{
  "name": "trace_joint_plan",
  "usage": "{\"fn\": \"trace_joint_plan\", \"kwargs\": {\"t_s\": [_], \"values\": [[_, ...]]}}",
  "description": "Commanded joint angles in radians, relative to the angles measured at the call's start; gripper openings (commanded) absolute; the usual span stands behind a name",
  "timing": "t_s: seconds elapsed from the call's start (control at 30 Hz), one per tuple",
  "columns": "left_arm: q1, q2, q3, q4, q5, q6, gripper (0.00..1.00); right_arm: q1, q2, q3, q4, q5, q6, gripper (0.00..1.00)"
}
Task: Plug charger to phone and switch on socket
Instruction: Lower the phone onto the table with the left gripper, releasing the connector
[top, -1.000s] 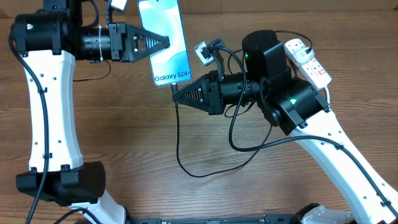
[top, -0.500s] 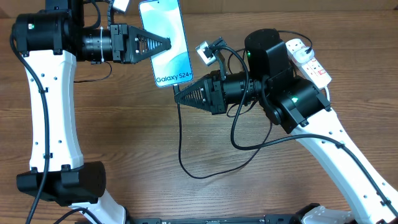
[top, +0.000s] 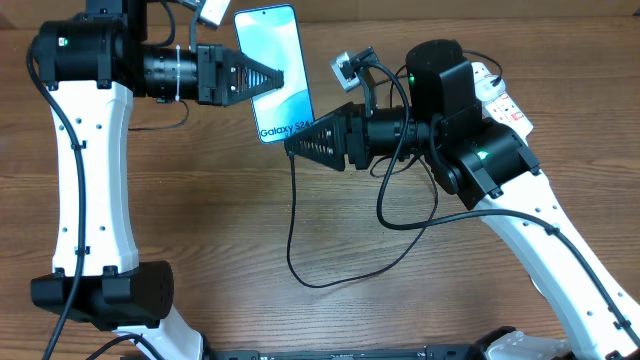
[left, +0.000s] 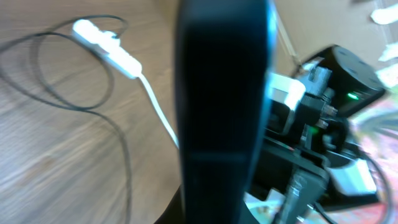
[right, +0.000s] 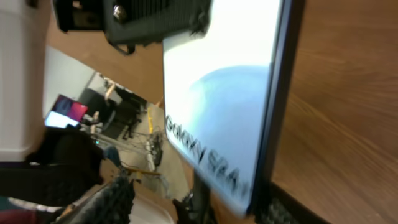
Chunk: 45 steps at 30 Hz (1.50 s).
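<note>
Fingers of the left gripper are pinched together on the phone, gripping it by its left long edge. The tips reach in over the pale blue screen from the side. The phone sits near the far edge of the table, screen up toward the overhead camera, with the "Galaxy S24+" lettering at its near end. From the right wrist it looks lifted clear of the wood and tilted.

At that near end the right gripper points at the phone's short bottom edge. Its ridged fingers stand parted, one on each side of the edge, and neither presses on the glass. A dark stub rises between them to the phone's bottom edge. I cannot tell whether it is fully seated.

From that spot the charger drops as a thin black line toward the near side of the table. It curls in a loop and swings back up under the right arm.

The socket lies at the far right, partly hidden behind the right arm's dark wrist, with a red switch showing.
</note>
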<state>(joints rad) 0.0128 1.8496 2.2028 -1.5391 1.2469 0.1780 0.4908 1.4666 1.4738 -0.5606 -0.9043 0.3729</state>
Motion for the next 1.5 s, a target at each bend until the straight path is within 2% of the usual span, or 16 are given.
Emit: {"fn": "trace_joint_plan", "kwargs": {"t_s": [0.0, 0.13, 0.3, 0.43, 0.53, 0.7, 1.0, 1.27, 1.47], "values": [[0.012, -0.006, 0.018, 0.038, -0.132, -0.088, 0.04, -0.005, 0.000, 0.021, -0.040, 0.098, -0.006, 0.67], [0.013, 0.007, 0.017, 0.060, -0.360, -0.164, 0.04, -0.005, 0.000, 0.021, -0.150, 0.256, -0.006, 0.79], [-0.008, 0.050, -0.011, 0.046, -0.452, -0.156, 0.04, -0.005, 0.000, 0.021, -0.282, 0.479, -0.006, 0.86], [-0.045, 0.128, -0.048, 0.043, -0.500, -0.149, 0.04, -0.010, 0.000, 0.021, -0.356, 0.571, -0.005, 0.96], [-0.083, 0.205, -0.055, 0.049, -0.502, -0.117, 0.04, -0.010, 0.000, 0.021, -0.402, 0.636, -0.005, 0.99], [-0.154, 0.325, -0.055, 0.113, -0.498, -0.117, 0.04, -0.010, 0.000, 0.020, -0.456, 0.744, 0.010, 1.00], [-0.247, 0.489, -0.055, 0.235, -0.503, -0.107, 0.05, -0.010, 0.005, 0.020, -0.510, 0.954, 0.157, 1.00], [-0.260, 0.583, -0.055, 0.313, -0.504, -0.114, 0.05, -0.010, 0.049, 0.019, -0.524, 0.960, 0.153, 1.00], [-0.260, 0.636, -0.055, 0.317, -0.512, -0.115, 0.05, -0.010, 0.079, 0.020, -0.529, 0.964, 0.154, 1.00]]}}
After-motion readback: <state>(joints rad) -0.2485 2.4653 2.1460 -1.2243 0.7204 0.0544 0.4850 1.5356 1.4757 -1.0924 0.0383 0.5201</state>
